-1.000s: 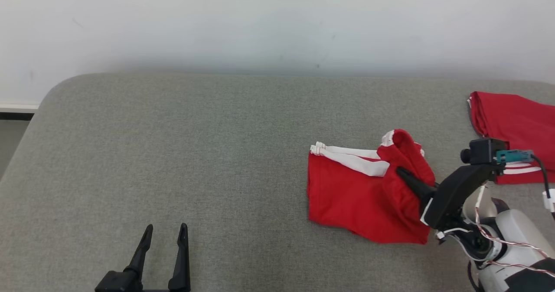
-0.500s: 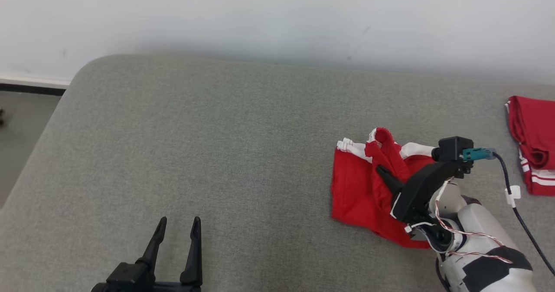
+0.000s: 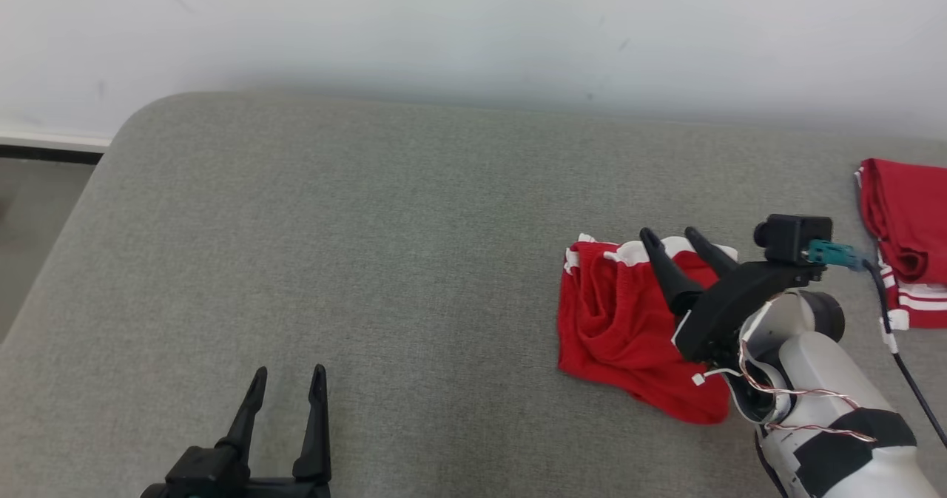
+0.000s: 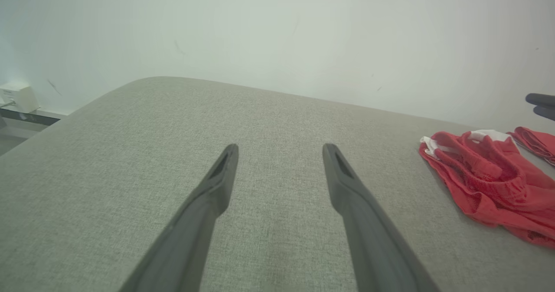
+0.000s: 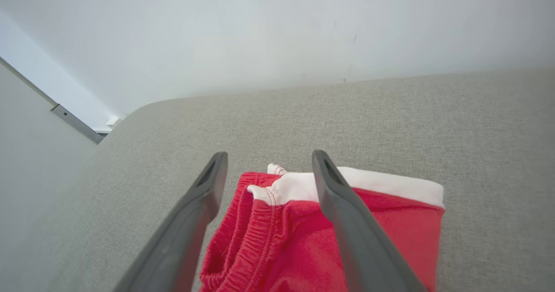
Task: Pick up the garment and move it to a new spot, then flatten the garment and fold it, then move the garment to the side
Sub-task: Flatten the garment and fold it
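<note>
A: Nearest, well left of the red shorts [image 3: 614, 320]: left gripper [image 3: 289, 370], jaws apart, empty. Right gripper [image 3: 668, 231] hung over the shorts, jaws spread, gripping nothing.
B: Shorts themselves?
A: Bunched on the grey cushion [image 3: 370, 224], white trim at far edge.
B: Hazard?
A: Pinching the heap probably catches two layers; flattening would fail. Another red garment [image 3: 906, 217] lay right of the shorts, beyond.

Looks like a bare indoor test room, lab-ish: grey fabric-covered platform [image 3: 355, 246], scuffed white wall [image 3: 473, 24] at 12 o'clock, dark baseboard [image 3: 44, 154] at 9.
</note>
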You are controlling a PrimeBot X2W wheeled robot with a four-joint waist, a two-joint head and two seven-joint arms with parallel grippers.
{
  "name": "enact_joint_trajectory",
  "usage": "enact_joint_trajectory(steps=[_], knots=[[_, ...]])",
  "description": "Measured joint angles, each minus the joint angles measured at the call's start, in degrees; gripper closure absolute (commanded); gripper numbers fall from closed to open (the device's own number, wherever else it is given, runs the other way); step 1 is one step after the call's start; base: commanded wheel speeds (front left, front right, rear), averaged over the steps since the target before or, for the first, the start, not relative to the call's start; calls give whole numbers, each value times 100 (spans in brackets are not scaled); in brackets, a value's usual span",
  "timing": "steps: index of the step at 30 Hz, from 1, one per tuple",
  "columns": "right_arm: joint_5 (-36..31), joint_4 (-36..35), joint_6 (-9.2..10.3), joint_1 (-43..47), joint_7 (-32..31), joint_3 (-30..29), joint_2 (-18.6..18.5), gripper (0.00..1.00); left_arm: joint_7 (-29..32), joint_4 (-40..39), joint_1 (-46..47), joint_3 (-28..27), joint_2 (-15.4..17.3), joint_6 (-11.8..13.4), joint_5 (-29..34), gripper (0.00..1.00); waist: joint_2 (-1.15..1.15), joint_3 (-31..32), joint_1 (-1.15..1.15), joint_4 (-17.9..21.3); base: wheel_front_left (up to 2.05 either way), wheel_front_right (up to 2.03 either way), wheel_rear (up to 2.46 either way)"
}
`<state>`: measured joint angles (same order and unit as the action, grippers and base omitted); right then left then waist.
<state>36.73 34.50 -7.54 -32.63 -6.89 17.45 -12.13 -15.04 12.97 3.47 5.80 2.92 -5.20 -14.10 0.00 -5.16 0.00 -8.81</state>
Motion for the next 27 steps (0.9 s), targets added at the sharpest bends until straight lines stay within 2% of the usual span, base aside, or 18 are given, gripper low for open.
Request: enact_joint_trajectory(steps=[6,13,17,22,27], knots=[[0,-545,0,288,878,20,-360,0,-1,-92,-41,-221,0,3,107,0,0,55,0,257,0,0,0],[-34,-1063,0,863,1686,-54,-454,0,0,-246,-109,-483,0,-25,257,0,0,112,0,621,0,0,0],[-137,-1318,0,1214,1939,-211,-442,0,0,-319,-112,-587,1,-24,354,0,0,153,0,818,0,0,0],[-613,-1759,0,1729,2106,-519,-416,0,0,-354,-115,-717,-1,-27,411,0,0,236,0,1001,0,0,0],[-935,-2210,0,2288,2157,-834,-231,0,-1,-365,-122,-776,0,-42,454,0,0,302,0,1093,0,0,0]])
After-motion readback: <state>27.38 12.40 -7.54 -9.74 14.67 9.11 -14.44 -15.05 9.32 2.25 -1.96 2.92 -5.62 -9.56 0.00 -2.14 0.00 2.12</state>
